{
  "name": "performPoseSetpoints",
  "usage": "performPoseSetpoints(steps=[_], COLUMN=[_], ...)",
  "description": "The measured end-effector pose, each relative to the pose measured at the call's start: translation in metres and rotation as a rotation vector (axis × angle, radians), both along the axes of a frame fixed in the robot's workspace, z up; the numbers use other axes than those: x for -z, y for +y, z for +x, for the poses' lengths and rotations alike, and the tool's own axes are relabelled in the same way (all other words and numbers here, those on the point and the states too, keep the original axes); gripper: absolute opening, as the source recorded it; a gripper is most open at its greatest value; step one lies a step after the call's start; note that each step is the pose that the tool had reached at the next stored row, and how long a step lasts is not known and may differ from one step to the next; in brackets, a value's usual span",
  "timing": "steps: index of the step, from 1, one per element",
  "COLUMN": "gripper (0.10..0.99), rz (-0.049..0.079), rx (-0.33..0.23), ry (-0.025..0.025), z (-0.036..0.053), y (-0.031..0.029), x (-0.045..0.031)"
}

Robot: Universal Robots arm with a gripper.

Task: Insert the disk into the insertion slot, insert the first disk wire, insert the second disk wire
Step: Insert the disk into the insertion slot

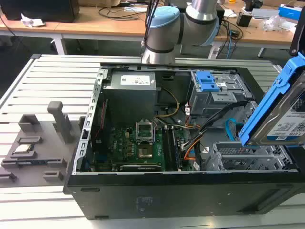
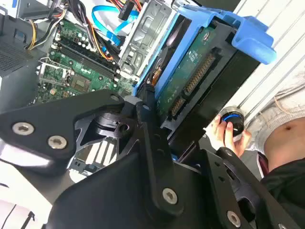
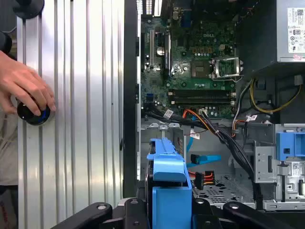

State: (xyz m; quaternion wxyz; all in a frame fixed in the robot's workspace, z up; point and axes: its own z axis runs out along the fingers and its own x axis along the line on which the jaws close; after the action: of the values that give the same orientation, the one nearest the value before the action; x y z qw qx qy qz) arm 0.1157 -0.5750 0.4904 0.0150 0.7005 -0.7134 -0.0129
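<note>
One item first, technician: what is the gripper's state?

Closed on a load, operator. In the first wrist view the gripper (image 3: 167,212) clamps the disk (image 3: 169,176) from both sides of its blue carrier frame.

Where is the disk relative to the insertion slot?

In the exterior view the disk hangs tilted in the air at the exterior view's right. It is above the insertion slot (image 1: 245,155), not inside it. The carrier's lower corner is near the cage's upper edge; I cannot tell whether they touch.

What edges border the slot?

The cage sits in a corner of the open computer case (image 1: 167,191), just beside the case walls. The grey drive bay with blue tabs (image 1: 212,90) stands on its far side. A blue cable (image 1: 230,128) loops between bay and cage, with black and orange leads running alongside.

What about further out?

The motherboard (image 1: 138,143) lies well apart, toward the exterior view's left. Outside the case, the first wrist view shows a person's hand (image 3: 24,86) resting on a black knob (image 3: 33,114) on the ribbed aluminium table (image 3: 86,119), apart from the case wall.
</note>
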Motion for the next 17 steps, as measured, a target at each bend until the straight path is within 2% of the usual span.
performPoseSetpoints(steps=[6, 10, 12, 13, 17], gripper=[0.361, 0.361, 0.361, 0.361, 0.361], rz=[0.0, 0.0, 0.0, 0.0, 0.0], rx=[0.0, 0.0, 0.0, 0.0, 0.0], ry=[0.0, 0.0, 0.0, 0.0, 0.0], z=[-0.0061, -0.0065, -0.0066, -0.0066, -0.0077], y=[0.0027, 0.0086, 0.0162, 0.018, 0.019], x=[0.008, 0.0146, 0.0243, 0.0284, 0.0428])
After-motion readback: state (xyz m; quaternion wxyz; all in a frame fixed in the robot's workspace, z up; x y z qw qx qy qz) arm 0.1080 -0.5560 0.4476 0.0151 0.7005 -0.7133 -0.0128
